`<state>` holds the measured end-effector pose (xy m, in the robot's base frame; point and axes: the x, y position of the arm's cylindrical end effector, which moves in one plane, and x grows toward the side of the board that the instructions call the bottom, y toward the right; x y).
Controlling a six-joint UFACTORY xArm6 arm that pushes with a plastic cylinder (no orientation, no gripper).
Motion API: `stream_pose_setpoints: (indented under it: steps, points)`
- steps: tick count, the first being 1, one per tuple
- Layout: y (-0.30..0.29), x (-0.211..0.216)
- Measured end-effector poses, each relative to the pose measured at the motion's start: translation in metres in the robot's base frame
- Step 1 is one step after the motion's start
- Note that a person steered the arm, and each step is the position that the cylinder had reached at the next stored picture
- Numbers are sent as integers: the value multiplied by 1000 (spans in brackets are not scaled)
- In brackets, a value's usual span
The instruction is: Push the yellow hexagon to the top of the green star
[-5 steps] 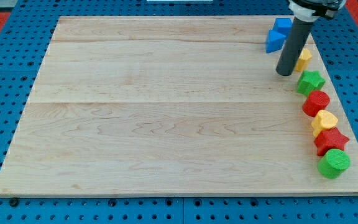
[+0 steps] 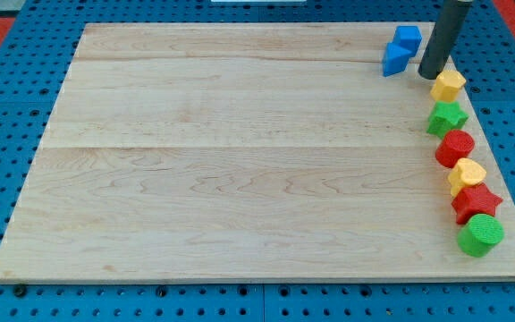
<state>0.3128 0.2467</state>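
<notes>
Camera view: wooden board (image 2: pixel 240 152) filled the frame. Rod ended in my tip (image 2: pixel 431 76), no jaws to speak of, just above-left of the yellow hexagon (image 2: pixel 448 85). Hexagon sat near the view's right edge, directly above the green star (image 2: pixel 446 117), nearly touching it. Compact, glossy yellow, no clear long axis or heading. Two blue blocks (image 2: pixel 400 50) lay left of the tip.
</notes>
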Motion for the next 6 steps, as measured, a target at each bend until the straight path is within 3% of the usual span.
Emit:
stream_pose_setpoints:
  steps: [2, 4, 5, 6]
  points:
    - [30, -12]
    - [25, 21]
    - [37, -7]
    - [-8, 18]
